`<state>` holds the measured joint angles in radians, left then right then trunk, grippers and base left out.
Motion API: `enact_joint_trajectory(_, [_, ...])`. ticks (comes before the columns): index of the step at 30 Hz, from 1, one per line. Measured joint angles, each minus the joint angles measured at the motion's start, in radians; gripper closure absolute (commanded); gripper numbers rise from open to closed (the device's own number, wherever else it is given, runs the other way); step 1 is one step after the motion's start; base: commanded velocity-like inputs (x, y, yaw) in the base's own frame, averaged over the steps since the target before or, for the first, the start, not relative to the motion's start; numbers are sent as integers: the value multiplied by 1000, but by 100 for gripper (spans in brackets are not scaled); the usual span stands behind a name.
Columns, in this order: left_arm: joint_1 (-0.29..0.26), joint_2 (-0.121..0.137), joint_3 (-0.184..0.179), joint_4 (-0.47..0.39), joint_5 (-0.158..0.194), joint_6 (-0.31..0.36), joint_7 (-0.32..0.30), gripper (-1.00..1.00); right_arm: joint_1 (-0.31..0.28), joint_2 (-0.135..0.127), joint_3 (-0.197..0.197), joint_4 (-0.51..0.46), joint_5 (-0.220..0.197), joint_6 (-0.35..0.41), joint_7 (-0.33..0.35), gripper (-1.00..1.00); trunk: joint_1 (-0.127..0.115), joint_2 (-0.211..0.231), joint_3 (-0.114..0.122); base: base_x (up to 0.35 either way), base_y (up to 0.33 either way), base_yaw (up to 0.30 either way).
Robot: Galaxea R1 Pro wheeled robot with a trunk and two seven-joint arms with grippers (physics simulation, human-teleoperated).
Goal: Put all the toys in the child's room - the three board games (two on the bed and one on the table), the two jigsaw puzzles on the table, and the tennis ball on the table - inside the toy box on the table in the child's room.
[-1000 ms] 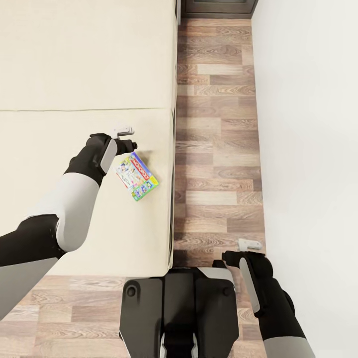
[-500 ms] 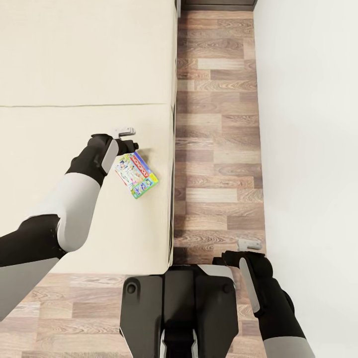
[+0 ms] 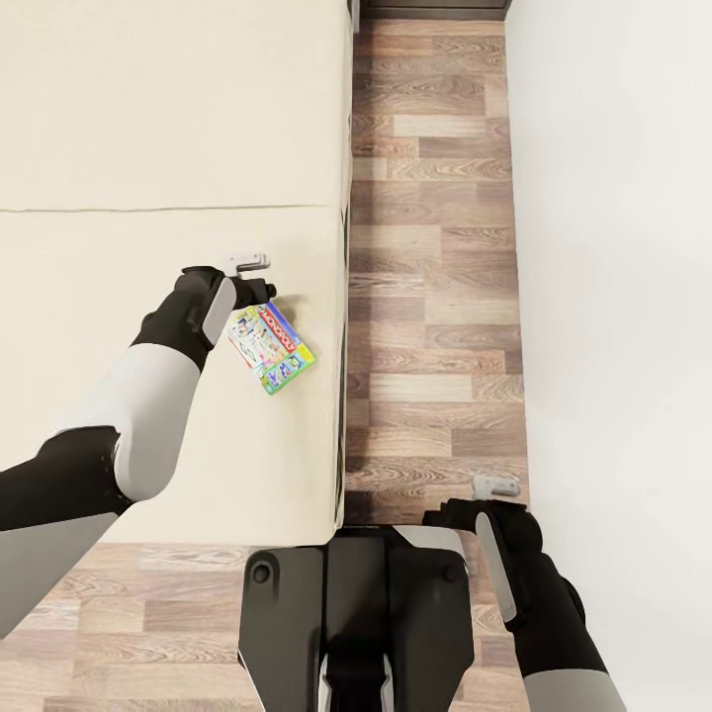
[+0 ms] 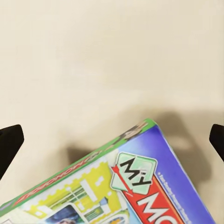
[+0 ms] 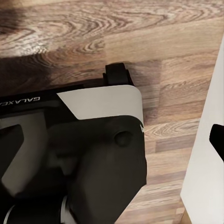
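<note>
One board game (image 3: 271, 349), a flat green-and-white printed box, lies in our head view on the beige mattress of the bed (image 3: 148, 129), near its right-hand edge and about midway along the nearer section. Our left hand (image 3: 259, 278) hovers over the box's far end, one pale finger showing beyond it. Compared with a second ago, the box appears a little higher in the picture and closer to our wrist, while the floorboards and mattress seam have shifted the same way; half a second ago the scene was almost as now. We judge that our whole body rolled back slightly, with the arm nearly still relative to it; the grasp has been approached but not yet made. Our right hand (image 3: 465, 499) hangs over the wood floor (image 3: 435, 297) beside the base; whether it is apart or together we cannot tell from this view.

Left wrist view: the box (image 4: 135, 186) lies flat on the mattress (image 4: 93, 56), its corner pointing into the gap between our two dark fingertips (image 4: 8, 142), which stand wide apart and clear of the cardboard. Nothing is gripped.

Right wrist view: the robot's own base (image 5: 93, 154) and floor planks (image 5: 93, 28) appear, with one fingertip at the frame edge, apparently apart and empty.

We infer that this box remains to be lifted and carried to the toy box.
</note>
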<state>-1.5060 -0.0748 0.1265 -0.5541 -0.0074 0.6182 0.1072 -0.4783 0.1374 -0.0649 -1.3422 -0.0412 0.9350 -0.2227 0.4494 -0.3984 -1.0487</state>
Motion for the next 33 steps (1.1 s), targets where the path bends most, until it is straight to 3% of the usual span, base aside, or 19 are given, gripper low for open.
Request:
enact_joint_trajectory(6, [0,-2,-3,0,0,0,0,-100,0,0,0,1,0,0,0,-100,0,0,-5,0,0,0])
enact_joint_trajectory(14, [0,-2,-39,0,2,-1,0,-100,0,0,0,1,0,0,0,-100,0,0,-16,0,0,0])
enact_joint_trajectory(33, [0,-17,-47,0,1,-2,0,-100,0,-1,0,1,0,0,1,-100,0,0,-43,0,0,0])
